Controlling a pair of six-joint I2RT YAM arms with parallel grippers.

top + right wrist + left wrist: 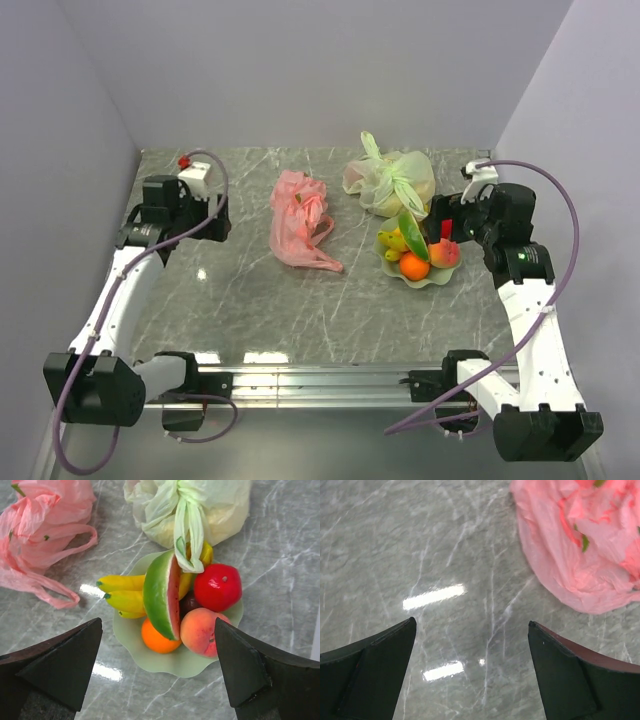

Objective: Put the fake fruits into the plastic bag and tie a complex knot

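The fake fruits lie piled on a pale green wavy plate [175,664]: yellow bananas [122,592], a green watermelon slice [160,600], an orange [157,639], a peach [202,630] and a red fruit [217,586]. In the top view the pile [418,252] is right of centre. The pink plastic bag [298,220] lies crumpled and flat at mid table, also in the left wrist view [580,545] and the right wrist view [42,535]. My right gripper [159,672] is open above the plate. My left gripper [472,667] is open over bare table, left of the bag.
A pale green-yellow knotted bag [392,180] sits just behind the plate, its tied handles drooping onto the fruit [187,525]. The grey marble table [260,310] is walled at the back and both sides. A metal rail runs along the near edge.
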